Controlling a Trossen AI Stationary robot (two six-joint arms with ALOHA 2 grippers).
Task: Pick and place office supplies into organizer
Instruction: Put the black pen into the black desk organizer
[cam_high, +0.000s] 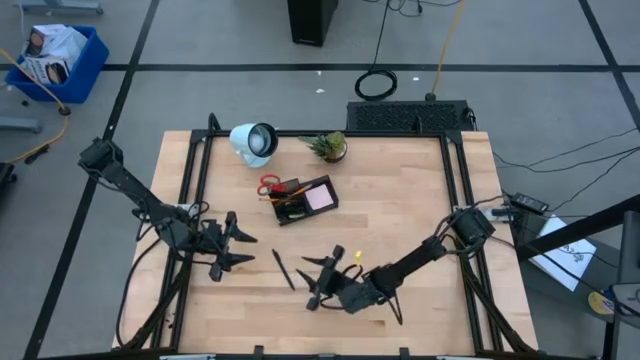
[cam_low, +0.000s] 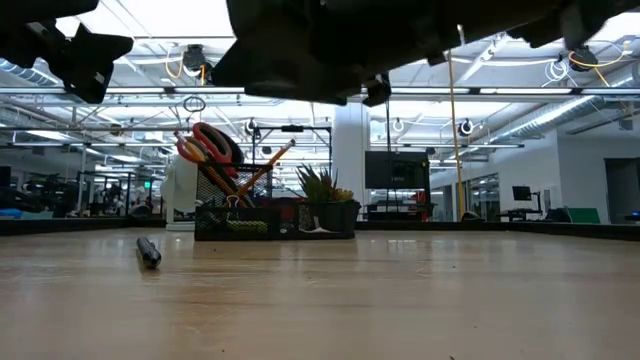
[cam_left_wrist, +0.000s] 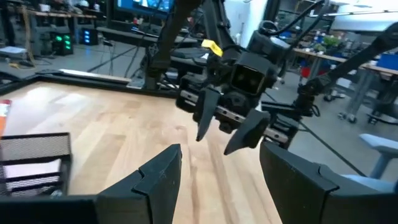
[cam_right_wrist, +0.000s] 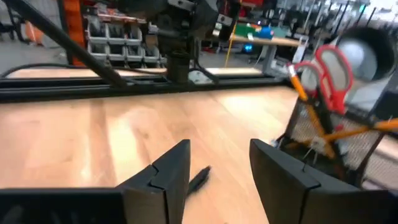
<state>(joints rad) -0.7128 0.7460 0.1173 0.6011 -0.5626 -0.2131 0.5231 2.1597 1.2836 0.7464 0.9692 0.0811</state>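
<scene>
Dark arm housings (cam_low: 330, 45) crowd the top of the low view, too close to tell which arm they belong to. Under them a short black marker (cam_low: 148, 251) lies alone on the pale wooden table (cam_low: 400, 300). Farther back stands the black wire-mesh organizer (cam_low: 240, 205) with the red-handled scissors (cam_low: 212, 145) and orange pencils (cam_low: 262, 168) upright in it, and a small green potted plant (cam_low: 325, 205) just beside it.

From above, the organizer (cam_high: 303, 201) sits near the table's middle with a pale pink sticky-note pad (cam_high: 319, 198) in one compartment, which the low view does not show. The scissors (cam_high: 270, 186) stick out at its side. A white round lamp (cam_high: 254, 142) and the plant (cam_high: 328, 147) stand beyond it. The marker (cam_high: 284, 270) lies between the left gripper (cam_high: 240, 248) and the right gripper (cam_high: 322, 280), touching neither. Both claws stand spread apart with nothing in them. A tiny yellow bit (cam_high: 357, 256) shows by the right arm.

Looking past the left gripper (cam_left_wrist: 221, 165), the wrist camera shows its fingers (cam_left_wrist: 158, 180) parted and the other arm's gripper (cam_left_wrist: 227, 127) hanging above the table, also parted. The organizer's mesh wall (cam_left_wrist: 34, 155) is at the edge.

The right wrist view shows the marker (cam_right_wrist: 198, 179) lying just ahead of the right gripper (cam_right_wrist: 217, 162), in line with the gap between its spread fingers (cam_right_wrist: 165, 177), the organizer (cam_right_wrist: 329, 140) off to one side.
</scene>
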